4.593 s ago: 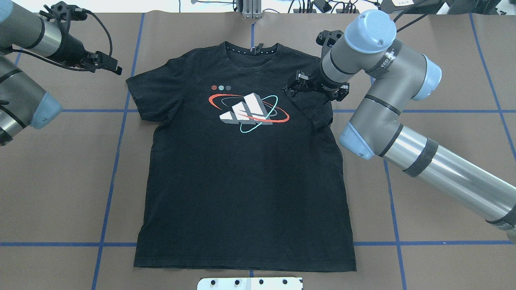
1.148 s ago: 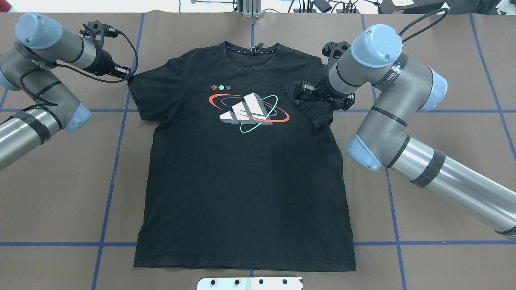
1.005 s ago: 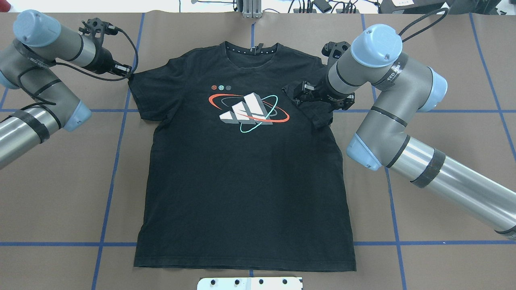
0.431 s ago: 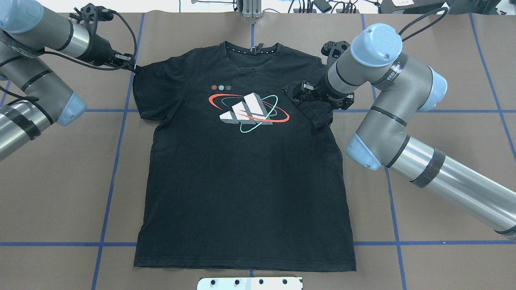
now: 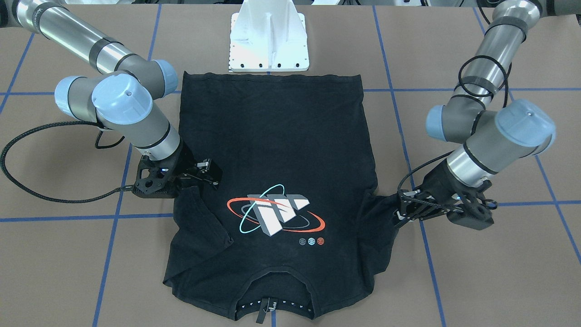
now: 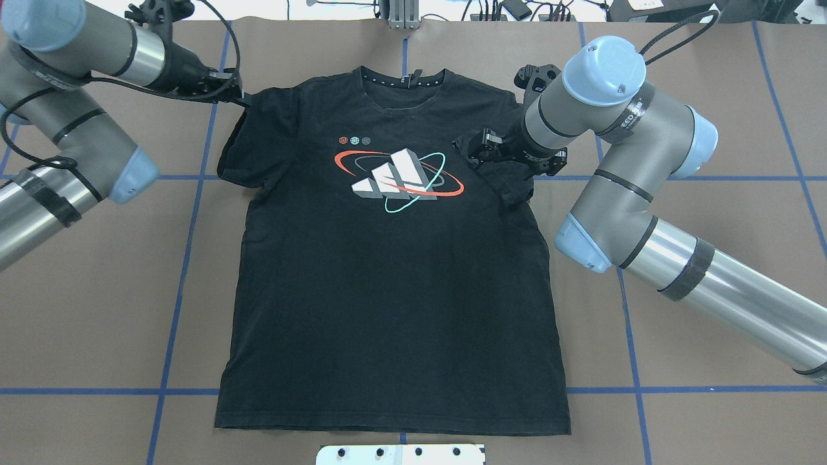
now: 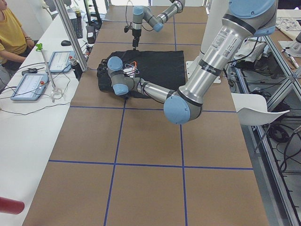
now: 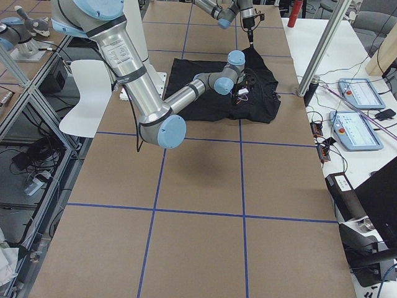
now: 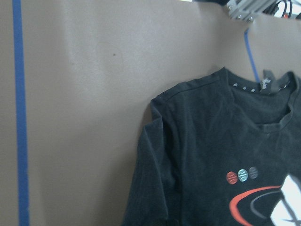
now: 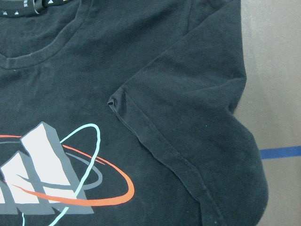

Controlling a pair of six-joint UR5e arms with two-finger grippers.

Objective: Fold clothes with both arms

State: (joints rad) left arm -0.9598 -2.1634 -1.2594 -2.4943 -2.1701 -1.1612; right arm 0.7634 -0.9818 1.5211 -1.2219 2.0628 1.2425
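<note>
The black T-shirt [image 6: 387, 290] lies flat, chest graphic up, collar at the far side. My left gripper [image 6: 239, 98] is shut on the edge of the shirt's left sleeve and holds it drawn in toward the shoulder; it shows at the right of the front view [image 5: 400, 213]. My right gripper [image 6: 475, 148] stands open just above the right sleeve [image 10: 188, 94], which lies folded inward onto the chest. It touches no cloth in the front view [image 5: 209, 175]. The left wrist view shows the collar and left shoulder [image 9: 211, 155].
The white mounting base [image 5: 268, 41] stands at the shirt's hem edge. Blue tape lines [image 6: 187, 258] cross the brown table cover. An aluminium post [image 6: 402, 13] stands behind the collar. A side bench with tablets [image 7: 28, 84] and an operator [image 7: 9, 33] lies beyond the collar end.
My left gripper came to the left sleeve edge, closed on it, and has carried it right, toward the collar. My right arm has barely moved.
</note>
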